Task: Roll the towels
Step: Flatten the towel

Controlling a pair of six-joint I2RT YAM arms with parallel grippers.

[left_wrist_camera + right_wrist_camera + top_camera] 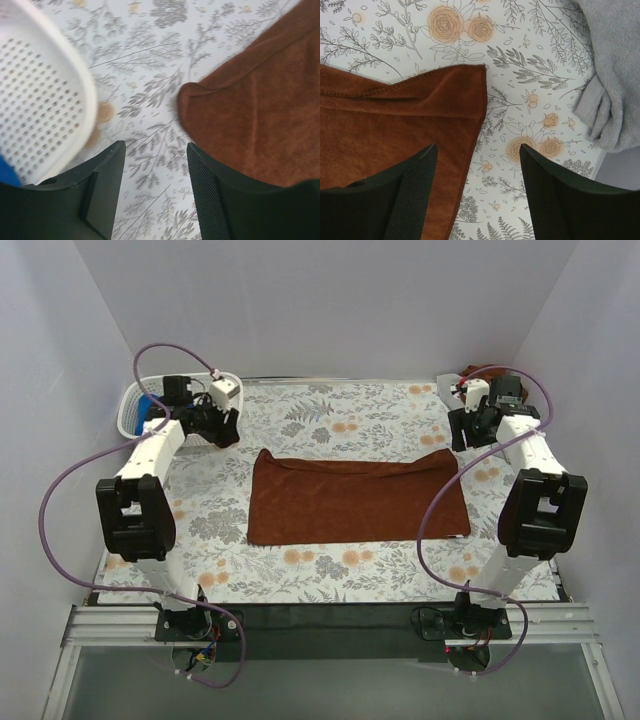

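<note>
Right end effector [477,150], flat terry towel [395,125]

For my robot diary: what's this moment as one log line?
flat rust-brown terry towel: spread, unrolled | left gripper: open, empty | right gripper: open, empty

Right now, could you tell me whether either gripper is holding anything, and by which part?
Nothing is held. The left gripper and the right gripper are both open and empty, each near a far corner of the rust-brown towel, which lies flat.
</note>
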